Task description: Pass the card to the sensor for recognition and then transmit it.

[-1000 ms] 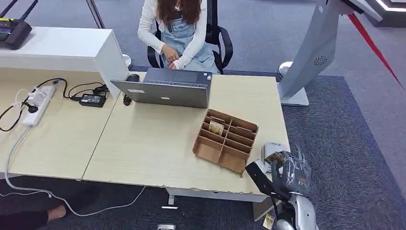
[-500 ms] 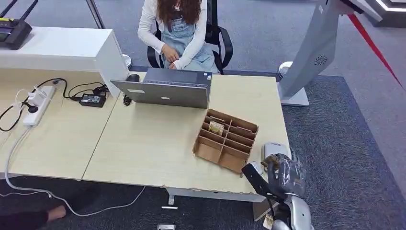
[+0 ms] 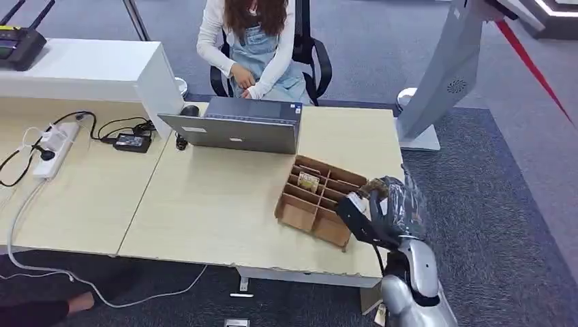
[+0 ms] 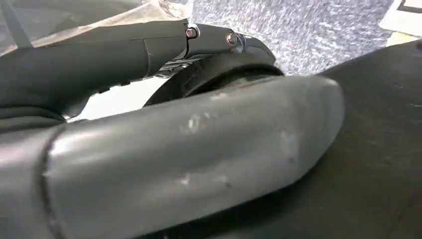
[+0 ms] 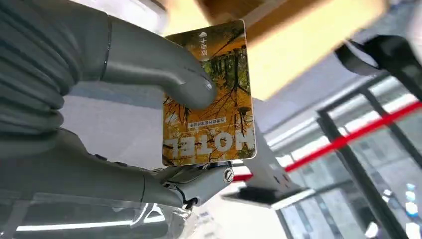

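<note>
An orange hotel card (image 5: pixel 209 94) with autumn trees, pinched in the right robot hand (image 3: pixel 392 208) above the table's edge.

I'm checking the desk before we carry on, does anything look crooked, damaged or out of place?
Only small things. The cardboard organizer sits askew to the table edges, near the laptop. The right hand pinches the hotel card above it. Nothing looks spilled or broken.
</note>
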